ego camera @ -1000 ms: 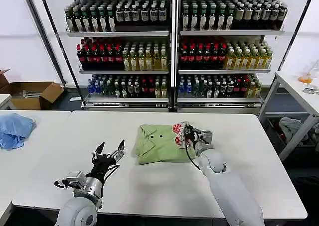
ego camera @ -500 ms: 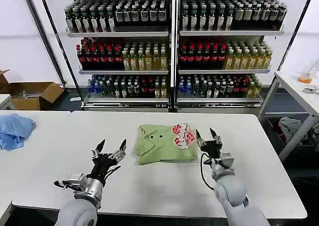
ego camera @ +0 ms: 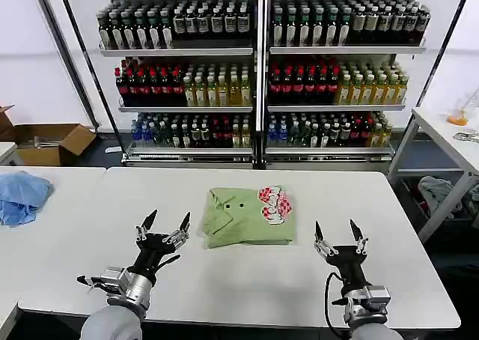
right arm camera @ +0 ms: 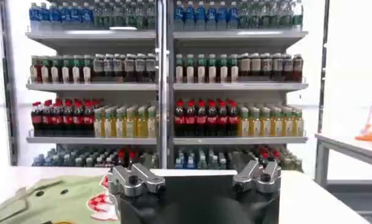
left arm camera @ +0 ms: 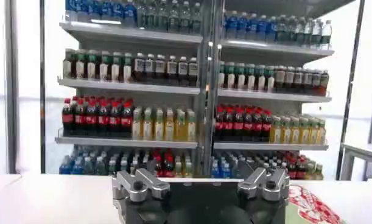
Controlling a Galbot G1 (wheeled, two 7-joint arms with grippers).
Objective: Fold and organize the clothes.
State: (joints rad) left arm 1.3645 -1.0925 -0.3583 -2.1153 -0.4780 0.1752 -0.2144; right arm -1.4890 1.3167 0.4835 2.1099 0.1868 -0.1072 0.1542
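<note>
Shelving: tall rack at the far side, rows of bottled drinks with dark, red, yellow and green contents; also visible behind both wrist cameras.
Table: white, wide top, runs across the near half of the scene.
Side table: second white top to the left, just beside the main one.
Shirt: light green, collared, folded into a compact rectangle, lying flat on the table slightly far of centre; collar to the left, small dark buttons showing.
Patch: red-and-white print at the far right corner of the folded shirt; its edge also shows in the left wrist view.
Blue cloth: light blue, crumpled, on the side table at far left.
Cardboard box: open, on the floor beyond the side table.
Left gripper: over the table, near and left of the shirt, apart from it; fingers spread wide, nothing between them.
Right gripper: over the table, near and right of the shirt, apart from it; fingers spread wide, nothing between them.
</note>
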